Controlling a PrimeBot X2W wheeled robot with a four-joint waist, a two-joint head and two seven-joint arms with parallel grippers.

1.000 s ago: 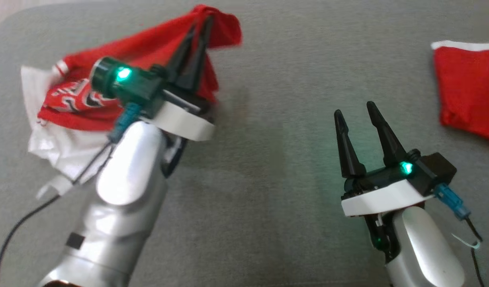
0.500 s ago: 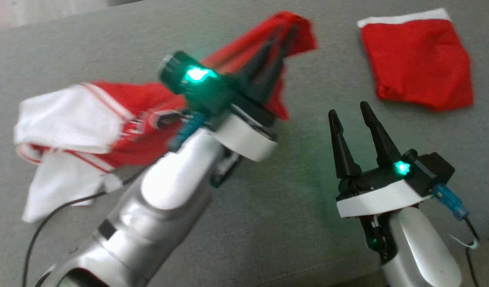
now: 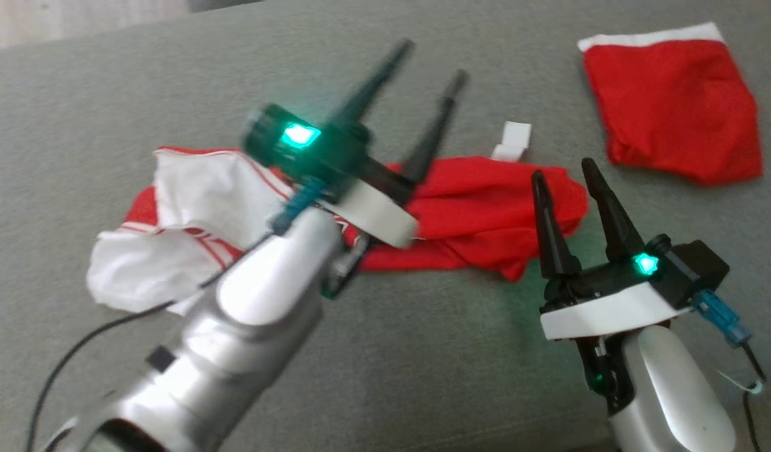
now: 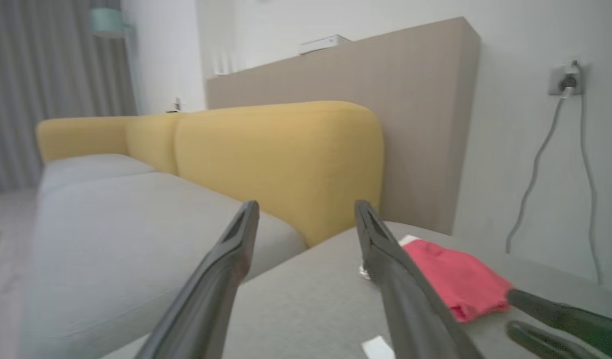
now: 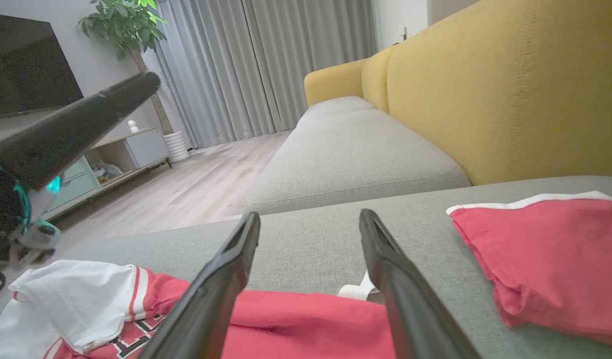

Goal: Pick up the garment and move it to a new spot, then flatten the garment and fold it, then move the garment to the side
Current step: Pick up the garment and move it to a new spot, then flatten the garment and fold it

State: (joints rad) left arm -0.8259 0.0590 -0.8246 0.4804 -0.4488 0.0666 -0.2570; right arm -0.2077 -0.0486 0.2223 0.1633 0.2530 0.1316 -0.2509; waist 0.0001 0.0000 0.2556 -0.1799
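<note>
The garment (image 3: 479, 207), a red and white jersey, lies crumpled on the grey cushion (image 3: 385, 351), its white side to the left. My left gripper (image 3: 434, 59) is open above it, fingers spread and empty, raised off the cloth. In the left wrist view that gripper (image 4: 306, 204) points over the cushion with nothing between its fingers. My right gripper (image 3: 562, 169) is open at the garment's right end, fingertips over the red edge. In the right wrist view the garment (image 5: 296, 324) lies just beneath the open right gripper (image 5: 310, 214).
A second, folded red garment (image 3: 671, 107) with a white band lies at the far right of the cushion. A small white tag (image 3: 514, 139) sits just beyond the jersey. The yellow sofa back (image 5: 510, 89) rises behind, and wooden floor (image 5: 196, 189) lies past the cushion's left edge.
My left gripper opened and let go of the garment, which dropped flat onto the cushion. The head camera shifted between the earlier frames. The right gripper stayed open.
</note>
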